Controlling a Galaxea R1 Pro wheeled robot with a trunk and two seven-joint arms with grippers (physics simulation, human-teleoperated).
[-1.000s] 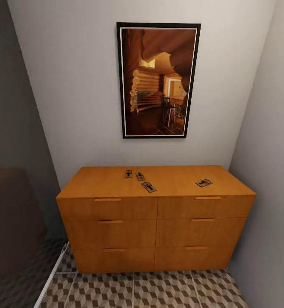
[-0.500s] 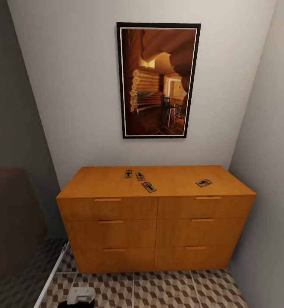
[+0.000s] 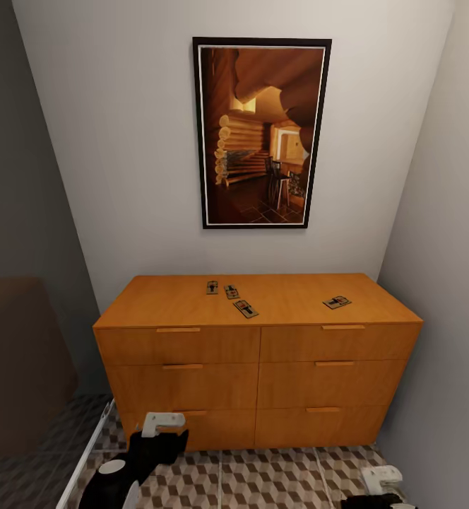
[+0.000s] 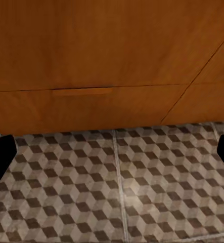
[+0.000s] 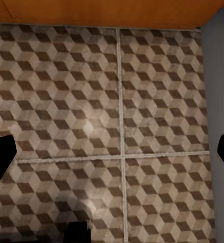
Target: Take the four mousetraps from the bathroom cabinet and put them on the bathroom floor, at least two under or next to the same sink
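Ahead, we face pale walls (image 3: 121,141) closing a narrow nook, with a framed picture (image 3: 261,133) of a log interior hung above the cabinet (image 3: 257,360). The cabinet stands against the back wall, orange-brown, two columns of three drawers with slim bar handles; all drawers look shut. Before it we see the bathroom floor (image 3: 263,481), tiled in a brown, beige and white cube pattern with pale grout lines.

The left arm rises at the lower left of the head view, its left gripper (image 3: 162,423) white-tipped, in front of the bottom left drawer. In the left wrist view its dark fingers (image 4: 1,157) sit spread at the two edges, nothing between them, over tiles and the cabinet's lowest drawer. The right gripper (image 3: 381,478) sits low near the right wall; its fingers (image 5: 0,154) are likewise spread apart and empty above the floor.

On the cabinet top lie the four mousetraps (image 3: 231,291): three clustered near the middle rear, one apart (image 3: 337,302) toward the right.
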